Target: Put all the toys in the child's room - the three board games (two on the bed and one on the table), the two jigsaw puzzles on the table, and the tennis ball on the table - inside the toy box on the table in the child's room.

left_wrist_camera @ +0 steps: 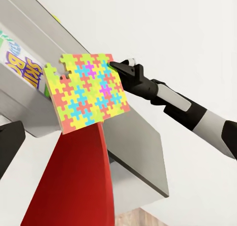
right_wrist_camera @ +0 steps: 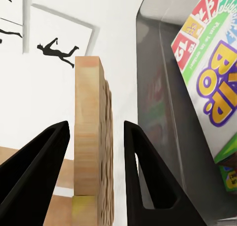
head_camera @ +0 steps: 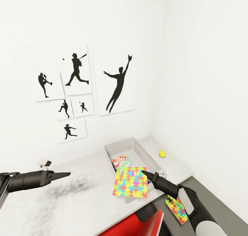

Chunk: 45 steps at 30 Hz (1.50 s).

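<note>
The right gripper (head_camera: 144, 173) pinches one edge of a jigsaw puzzle (head_camera: 131, 182), though in the right wrist view the fingers stand a little off the board's edge (right_wrist_camera: 91, 137), so the hold looks light. The board hangs out from the fingertips, tilted, over the near rim of the toy box (head_camera: 144, 153), part of it still out past the table (head_camera: 86, 181) edge. Just beyond the fingertips, inside the tray, lies a white-and-green board game (head_camera: 120, 161). Behind the wrist, on the lower dark section, a second puzzle (head_camera: 177, 209) waits. Past the box's far wall the tennis ball (head_camera: 162, 154) sits on the table top. A red chair (head_camera: 137, 225) stands below the held board.

To finish well, the hand would likely need to carry the puzzle forward until it clears the near wall, level it over the game box, then let go low so it lands flat rather than tipping off the rim.

The left gripper (head_camera: 65, 174) hovers well apart over the table, fingers spread wide open, holding nothing.
</note>
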Tool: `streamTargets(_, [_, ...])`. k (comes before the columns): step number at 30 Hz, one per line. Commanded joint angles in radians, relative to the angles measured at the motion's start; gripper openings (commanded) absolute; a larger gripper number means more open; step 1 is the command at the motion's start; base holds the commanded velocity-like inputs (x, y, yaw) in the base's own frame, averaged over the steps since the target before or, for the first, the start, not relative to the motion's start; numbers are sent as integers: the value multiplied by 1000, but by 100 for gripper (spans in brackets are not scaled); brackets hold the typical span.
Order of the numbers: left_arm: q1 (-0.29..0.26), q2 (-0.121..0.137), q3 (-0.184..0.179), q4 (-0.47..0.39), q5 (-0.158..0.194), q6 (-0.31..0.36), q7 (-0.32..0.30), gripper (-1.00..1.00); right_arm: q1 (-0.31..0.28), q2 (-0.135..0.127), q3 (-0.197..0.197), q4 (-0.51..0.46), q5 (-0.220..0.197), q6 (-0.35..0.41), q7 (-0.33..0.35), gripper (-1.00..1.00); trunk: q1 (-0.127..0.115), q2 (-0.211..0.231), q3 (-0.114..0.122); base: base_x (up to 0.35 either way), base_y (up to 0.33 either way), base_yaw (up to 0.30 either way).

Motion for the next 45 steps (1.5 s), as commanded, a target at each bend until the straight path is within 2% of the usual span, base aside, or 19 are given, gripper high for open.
streamTargets(1, [0,0,0,0,-1,11,-4,100,0,0,-2,0,-3,6,2,-100,0,-1,0,0,0,0])
streamTargets(32, [0,-3,-2,0,-5,11,-4,100,-13,5,-13,-4,-4,4,-4,-100,0,-1,0,0,0,0])
streamTargets(45, [0,-3,-2,0,-5,10,-4,100,-164,4,-55,-3,-3,87,-37,-100,0,-1,0,0,0,0])
